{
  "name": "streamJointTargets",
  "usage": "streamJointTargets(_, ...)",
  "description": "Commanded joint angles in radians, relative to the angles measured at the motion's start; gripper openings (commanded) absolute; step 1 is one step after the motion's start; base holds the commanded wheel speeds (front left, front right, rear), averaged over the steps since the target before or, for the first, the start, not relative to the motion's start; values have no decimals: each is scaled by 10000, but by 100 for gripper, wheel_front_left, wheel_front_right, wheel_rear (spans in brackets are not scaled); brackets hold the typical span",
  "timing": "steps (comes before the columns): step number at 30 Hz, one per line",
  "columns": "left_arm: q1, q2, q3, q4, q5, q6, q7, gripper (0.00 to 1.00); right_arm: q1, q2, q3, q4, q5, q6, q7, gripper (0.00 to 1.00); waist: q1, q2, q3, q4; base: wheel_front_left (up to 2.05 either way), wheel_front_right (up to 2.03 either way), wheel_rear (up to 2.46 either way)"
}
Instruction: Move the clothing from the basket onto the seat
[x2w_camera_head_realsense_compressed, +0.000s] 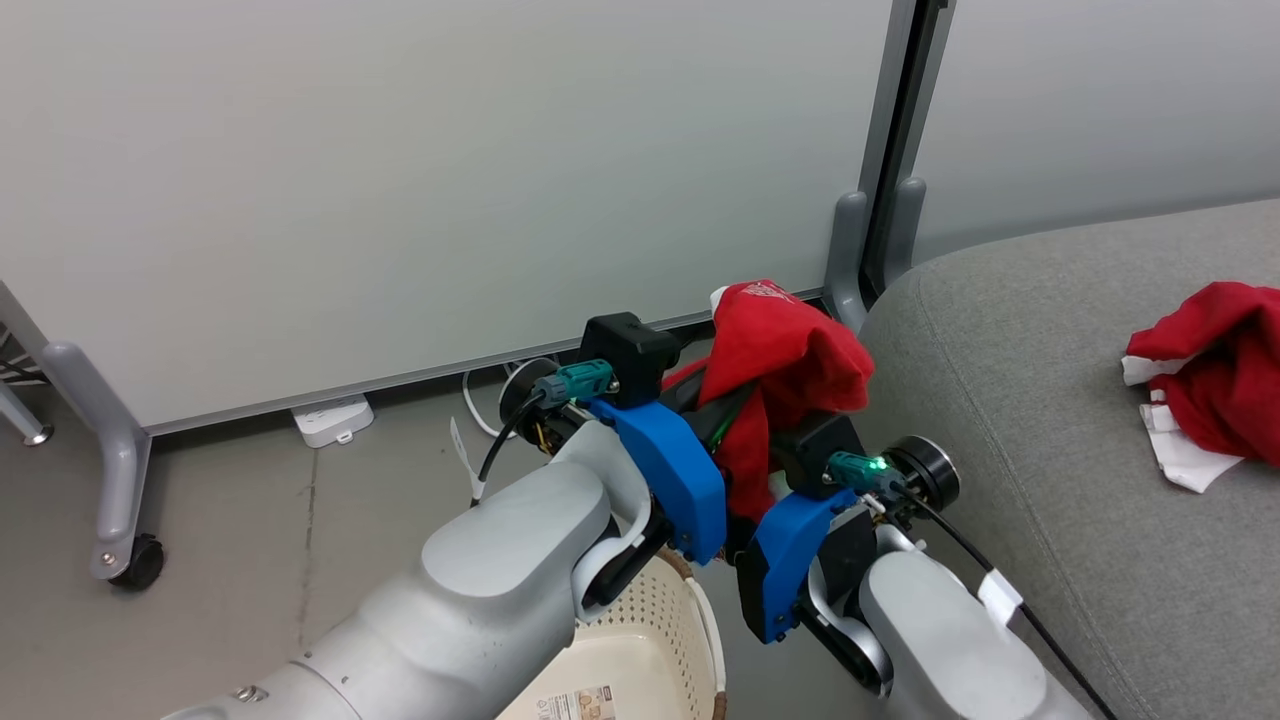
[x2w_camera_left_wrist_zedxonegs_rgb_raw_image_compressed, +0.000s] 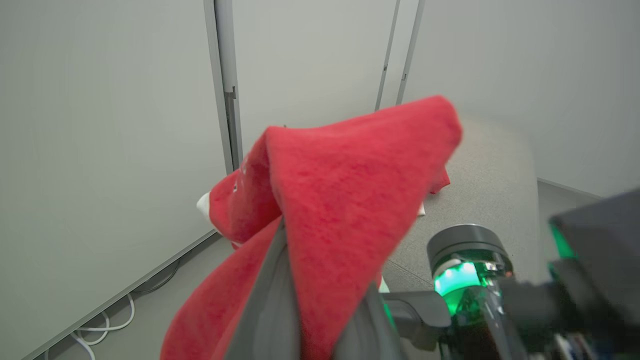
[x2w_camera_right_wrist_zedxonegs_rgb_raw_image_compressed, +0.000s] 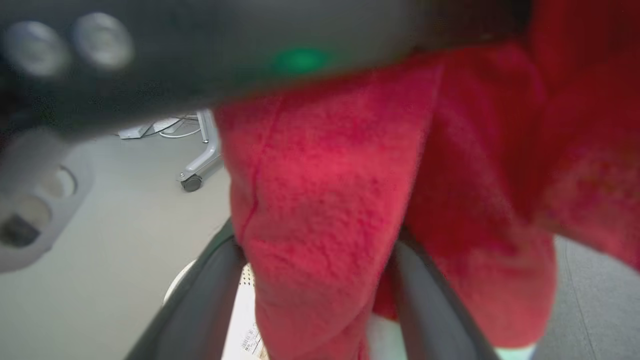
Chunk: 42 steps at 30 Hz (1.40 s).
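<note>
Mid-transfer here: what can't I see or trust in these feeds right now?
1. Basket interior: head view, covered by the left forearm and cut by the bottom edge; contents unknown.
2. Left hand fingertips: left wrist view, draped by the held red garment.
3. Right hand: right wrist view, blurred; fingers wide, contact with the garment unclear.
4. Second garment on the seat: head view, cut by the right edge.

Pale grey-white matte partition panel (x2w_camera_head_realsense_compressed: 400, 180), recorded from 9 to 12 o'clock; second like panel (x2w_camera_head_realsense_compressed: 1100, 100) at 1 o'clock. Curved grey metal support leg (x2w_camera_head_realsense_compressed: 120, 470) with black castor (x2w_camera_head_realsense_compressed: 140, 562), set at 8 o'clock. Smooth grey floor (x2w_camera_head_realsense_compressed: 300, 540). White plastic power strip (x2w_camera_head_realsense_compressed: 333, 418) and looped white cable (x2w_camera_left_wrist_zedxonegs_rgb_raw_image_compressed: 105, 328), laid at the panel's foot.
</note>
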Motion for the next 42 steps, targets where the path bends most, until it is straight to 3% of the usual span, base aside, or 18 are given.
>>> streamJointTargets(1, -185, 16, -11, 1, -56, 59, -57, 0, -237, 61, 71, 243, -41, -7, -58, 45, -1, 0, -11, 19, 0, 0, 0)
streamJointTargets(2, -198, 16, -45, -4, -73, 57, -66, 0, -406, 70, 172, 481, -76, -7, -147, 0, -1, 0, -12, 34, 0, 0, 0)
streamJointTargets(12, -271, 15, -268, 113, -246, 41, -126, 0, -961, 125, 389, 1755, 274, -7, -945, 0, -1, 0, -67, 67, 0, 0, 0)
streamJointTargets(31, -186, 15, -426, 196, -395, 143, -245, 1, -1053, 133, 819, 2321, 576, -7, -1477, 0, -1, 0, -332, -50, 0, 0, 0)
streamJointTargets(32, -214, 15, -431, 191, -325, 167, -258, 100, -1079, 129, 835, 2341, 574, -7, -1495, 0, -1, 0, -347, -60, 0, 0, 0)
streamJointTargets(42, -116, 17, -135, 121, -181, 211, -268, 100, -1133, 60, 801, 2337, 612, -7, -1581, 0, -1, 0, -301, -23, 0, 0, 0)
